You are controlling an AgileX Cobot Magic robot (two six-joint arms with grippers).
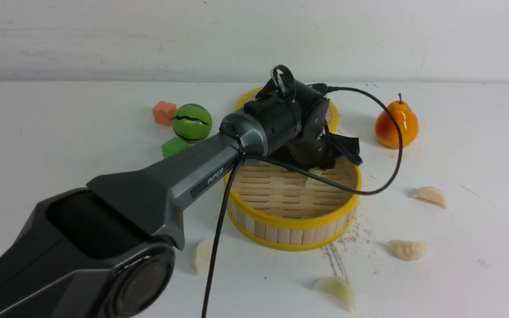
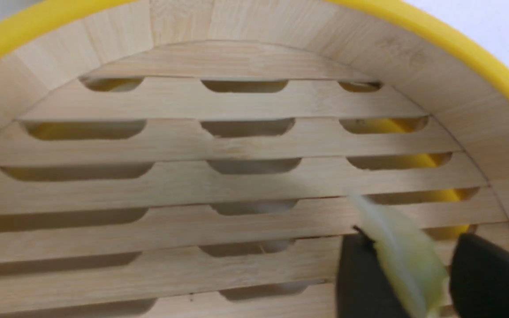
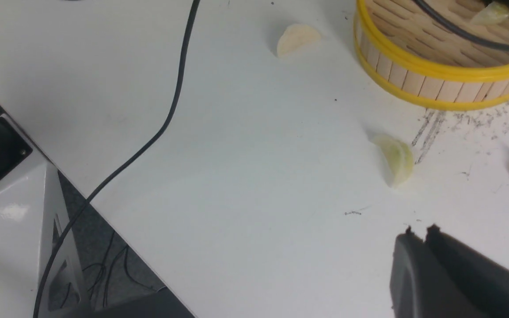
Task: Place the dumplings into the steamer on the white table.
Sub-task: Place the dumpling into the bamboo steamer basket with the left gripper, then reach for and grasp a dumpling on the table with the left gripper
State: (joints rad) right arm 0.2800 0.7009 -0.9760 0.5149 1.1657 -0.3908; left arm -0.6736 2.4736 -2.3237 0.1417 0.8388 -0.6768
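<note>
- Front view: four pleated crescent dumplings were strewn on the white table around one slatted bamboo steamer.
- A fifth dumpling, greenish, was seen between the left gripper jaws over the slats; a pinch could not be told.
- The right gripper was pressed together.

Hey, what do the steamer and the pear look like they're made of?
The steamer: pale bamboo or wood slats, matte with visible grain; its glossy yellow rims look like plastic. The pear: smooth, shiny orange-yellow skin with highlights, probably plastic or foam.
</note>
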